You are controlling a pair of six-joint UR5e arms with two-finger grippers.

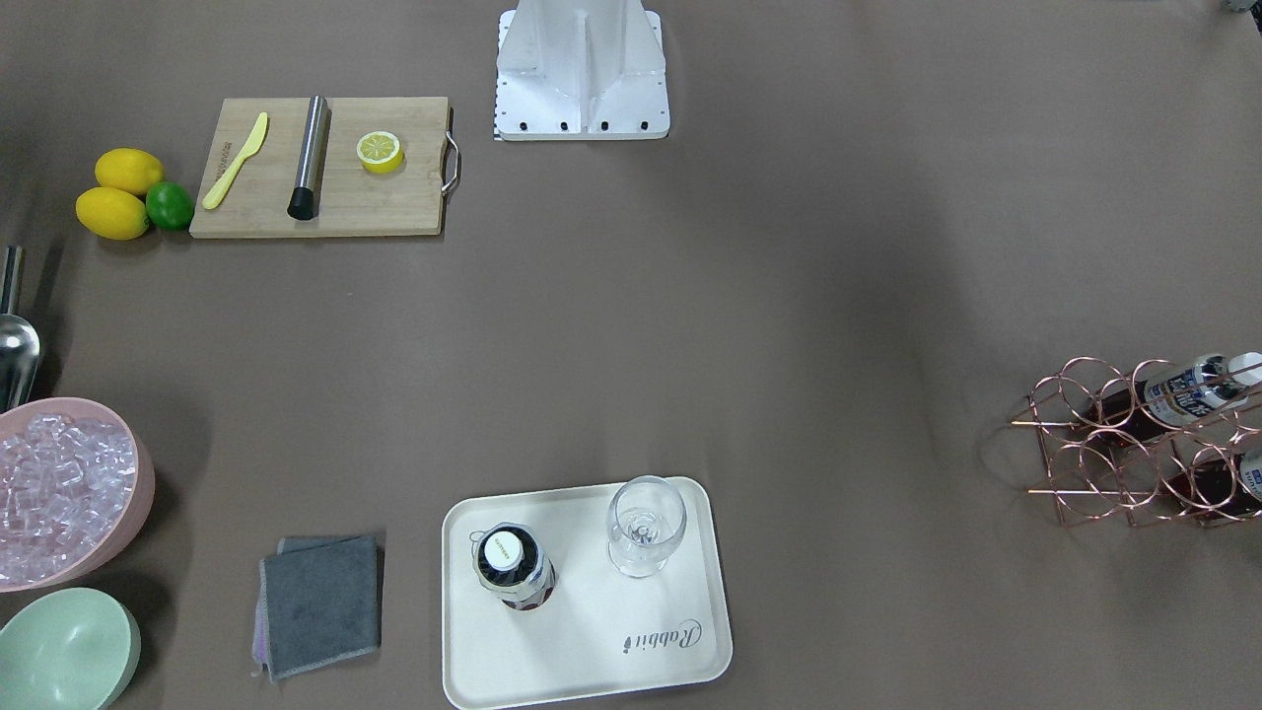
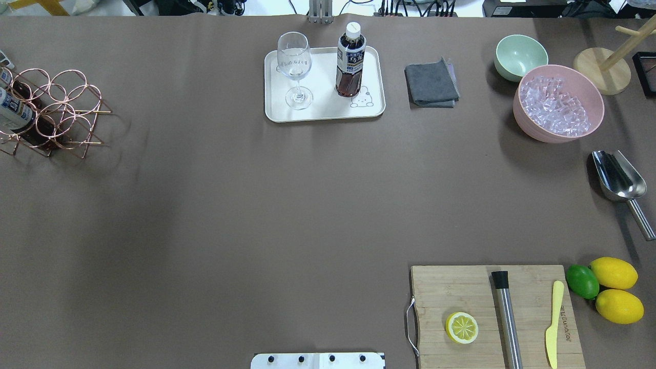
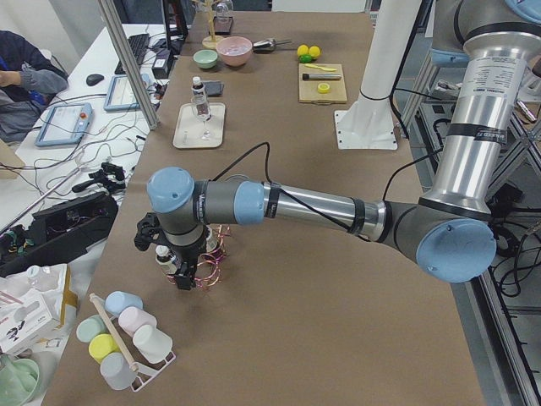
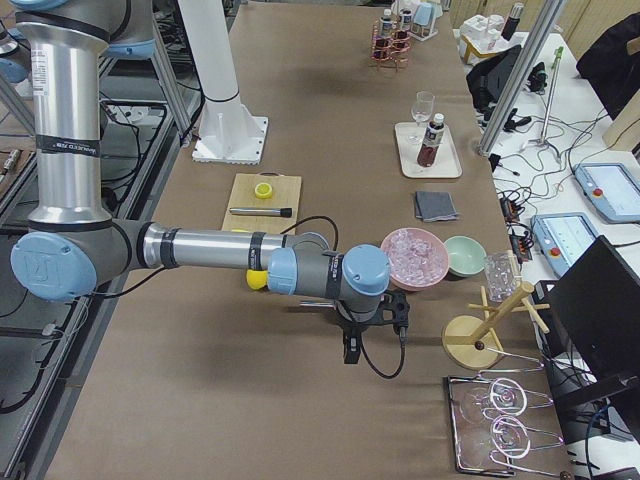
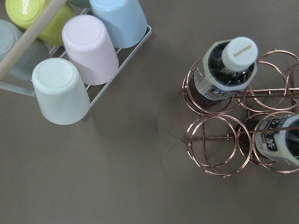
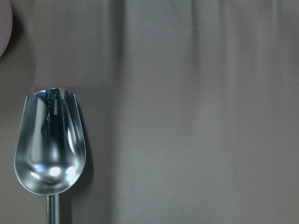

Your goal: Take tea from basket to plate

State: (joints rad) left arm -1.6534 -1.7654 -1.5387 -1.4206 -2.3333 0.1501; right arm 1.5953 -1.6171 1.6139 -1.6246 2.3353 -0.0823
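**1. Task object.** I am reading one tea bottle (image 2: 351,61) as standing upright on the plate (image 2: 328,105), white cap up, at the end carrying the bear drawing. A stemmed glass (image 2: 294,66) is standing on the same plate, beside the bottle and apart from it.

**2. Basket.** The basket (image 2: 56,113) is sitting at the table's end on the robot's left, well apart from the plate. In the left wrist view a second bottle (image 5: 229,70) is occupying a ring cell with its cap pointing toward the camera. A third bottle (image 5: 280,140) is lying in a cell at that view's right edge.

**3. Left gripper** (image 3: 177,277). It is hanging over the basket end of the table, high above the wire rings. A rack of upturned cups (image 5: 74,70) is lying near it. The gripper is appearing only in the left side view, with nothing between its jaws, but I cannot tell whether they are parted or closed.

**4. Right gripper** (image 4: 350,352). It is hovering over the opposite end of the table, near the pink bowl (image 4: 440,270) of ice. Its wrist camera is looking down on a steel scoop (image 6: 49,140). It is appearing in the right side view, but I cannot tell its jaws' state either.
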